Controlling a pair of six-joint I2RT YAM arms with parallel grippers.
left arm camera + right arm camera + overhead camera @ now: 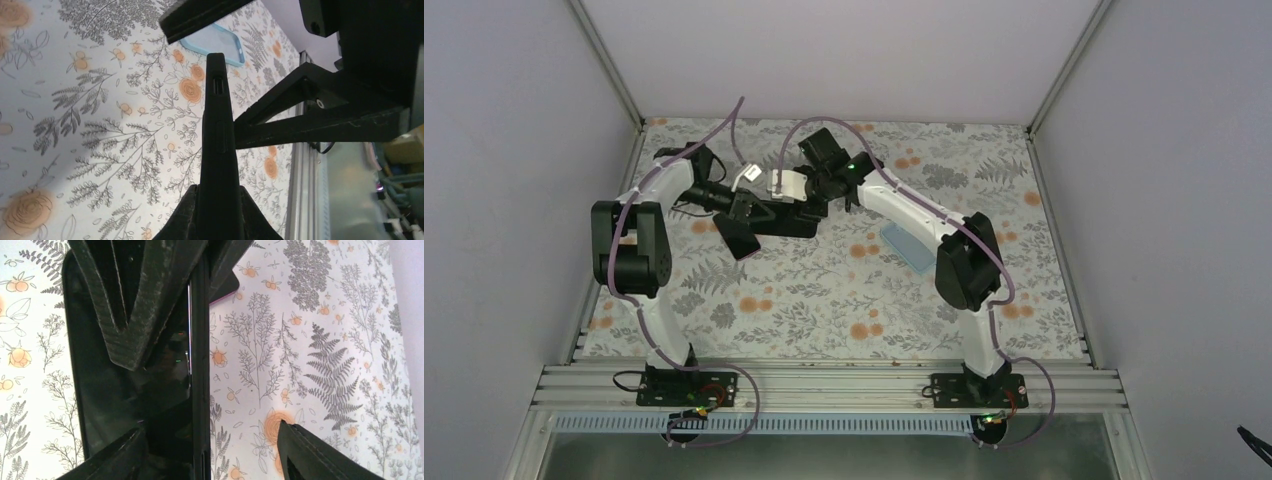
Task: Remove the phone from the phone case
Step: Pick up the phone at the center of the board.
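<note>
My left gripper point(749, 208) is shut on a black phone point(784, 218) and holds it off the floral table, left of centre at the back. In the left wrist view the phone point(218, 125) stands edge-on between the two fingers of my left gripper point(218, 192). My right gripper point(809, 200) is open at the phone's other end. In the right wrist view its jaws point(210, 427) stand wide apart, straddling the long edge of the phone point(197, 365). A light blue phone case point(908, 246) lies empty on the table to the right, also in the left wrist view point(220, 45).
The floral tablecloth point(824, 300) covers the table. An aluminium rail point(824, 385) runs along the near edge by the arm bases. Grey walls close the left, right and back. The right arm point(964, 260) reaches over the middle of the table.
</note>
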